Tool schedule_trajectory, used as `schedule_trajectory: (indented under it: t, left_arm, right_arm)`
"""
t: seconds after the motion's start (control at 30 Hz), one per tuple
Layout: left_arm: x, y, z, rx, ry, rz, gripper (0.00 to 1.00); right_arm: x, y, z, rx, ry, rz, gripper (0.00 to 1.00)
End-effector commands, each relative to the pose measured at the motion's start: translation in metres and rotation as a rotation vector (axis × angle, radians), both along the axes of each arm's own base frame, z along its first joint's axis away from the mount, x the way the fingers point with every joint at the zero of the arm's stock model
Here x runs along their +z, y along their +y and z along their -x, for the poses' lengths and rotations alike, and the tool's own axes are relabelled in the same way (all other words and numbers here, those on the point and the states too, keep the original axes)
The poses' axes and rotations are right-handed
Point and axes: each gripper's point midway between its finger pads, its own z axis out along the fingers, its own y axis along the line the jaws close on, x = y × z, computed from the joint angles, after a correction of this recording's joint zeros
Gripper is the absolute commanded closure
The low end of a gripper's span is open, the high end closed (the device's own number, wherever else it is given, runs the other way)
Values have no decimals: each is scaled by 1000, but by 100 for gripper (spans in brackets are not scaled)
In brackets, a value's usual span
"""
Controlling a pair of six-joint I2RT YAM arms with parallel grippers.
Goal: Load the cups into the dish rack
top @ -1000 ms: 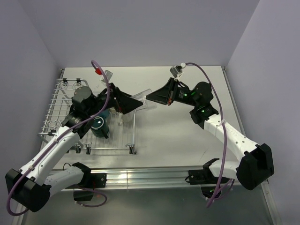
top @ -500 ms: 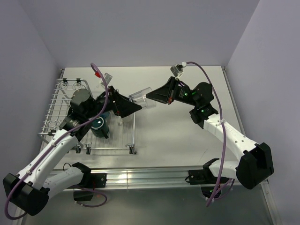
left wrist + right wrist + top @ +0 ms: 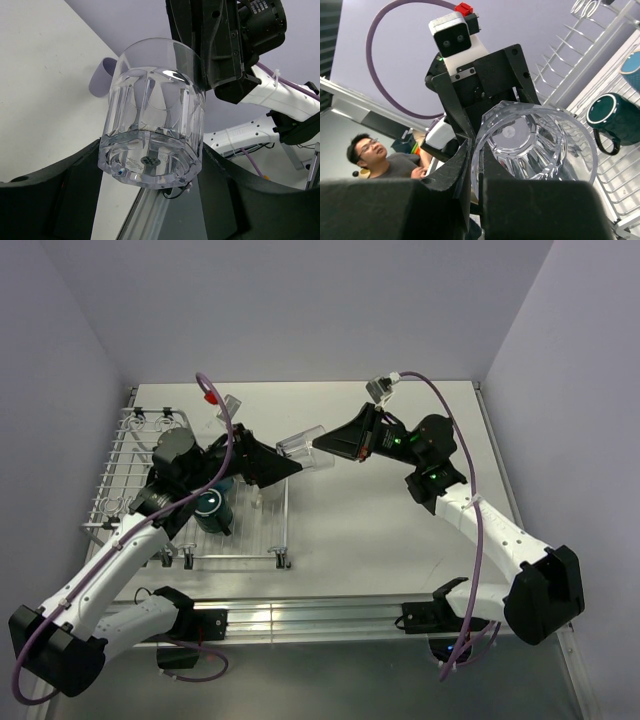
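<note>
While my right gripper (image 3: 318,447) pinches the tumbler (image 3: 303,449) by its rim: mid-air handover.
My left gripper (image 3: 296,465) brackets the base, jaws partly apart; I cannot confirm contact. Close squarely on the base before my right lets go. The rack (image 3: 120,465) lies behind my left wrist.

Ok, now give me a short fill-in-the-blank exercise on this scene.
The right claw pinches the tumbler by its ____.
The left claw flanks the tumbler's ____.
The mug inside the dish rack is dark ____.
Missing words: rim, base, teal.
</note>
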Motion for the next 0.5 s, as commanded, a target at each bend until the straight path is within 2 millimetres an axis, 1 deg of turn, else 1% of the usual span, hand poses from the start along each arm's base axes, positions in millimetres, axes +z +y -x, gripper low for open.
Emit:
schedule_trajectory:
  t: [0.0, 0.03, 0.07, 0.1, 0.13, 0.17, 0.2, 0.23, 0.4, 0.43, 0.47]
  left_arm:
    - [31, -1, 14, -24, -77, 61, 100]
    - [32, 1, 15, -19, -78, 59, 100]
    - [34, 3, 17, -12, -91, 58, 100]
    - [37, 5, 17, 3, -98, 57, 100]
    - [35, 6, 16, 12, -83, 44, 100]
    - [36, 8, 16, 21, -94, 37, 100]
    - [40, 9, 16, 31, -101, 35, 100]
    - [41, 11, 15, 47, -103, 31, 100]
    - [51, 17, 14, 84, -124, 29, 100]
    - [46, 18, 14, 96, -104, 11, 100]
    - [46, 22, 10, 127, -111, -2, 100]
  right_arm:
    - [4, 1, 1, -41, -92, 13, 90]
    - [-3, 1, -2, -56, -64, 42, 87]
    - [1, -2, -4, -92, -76, 46, 79]
    - [-1, -3, -7, -119, -98, 65, 76]
    - [-3, -6, -6, -140, -86, 84, 73]
    - [-4, -9, -8, -163, -91, 92, 67]
    - [-4, -11, -11, -193, -101, 100, 64]
    - [-2, -13, -9, -205, -103, 105, 60]
    - [0, -18, -10, -241, -127, 138, 55]
    - [-5, -19, -13, -257, -111, 157, 54]
    - [-3, -21, -13, -270, -115, 165, 53]
